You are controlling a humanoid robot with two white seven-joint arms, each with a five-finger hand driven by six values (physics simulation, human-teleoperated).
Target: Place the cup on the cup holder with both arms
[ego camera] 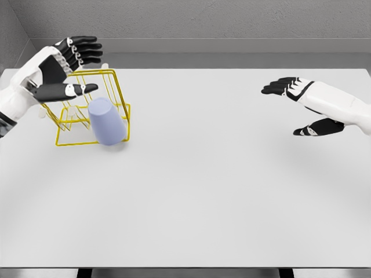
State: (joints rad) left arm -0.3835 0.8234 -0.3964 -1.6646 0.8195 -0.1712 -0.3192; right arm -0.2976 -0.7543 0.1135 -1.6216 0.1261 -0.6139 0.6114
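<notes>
A lavender cup [105,120] sits upside down at the front right corner of a yellow wire cup holder [75,119], which is tilted on the white table. My left hand [80,68] hovers open above the rack's top left, fingers spread, thumb just over the wire frame, holding nothing. My right hand [293,104] floats open far to the right, well away from cup and holder, fingers extended toward the left.
The white table [203,185] stretches wide in front and between the hands. A grey wall runs behind its far edge. Two dark table legs show below the front edge.
</notes>
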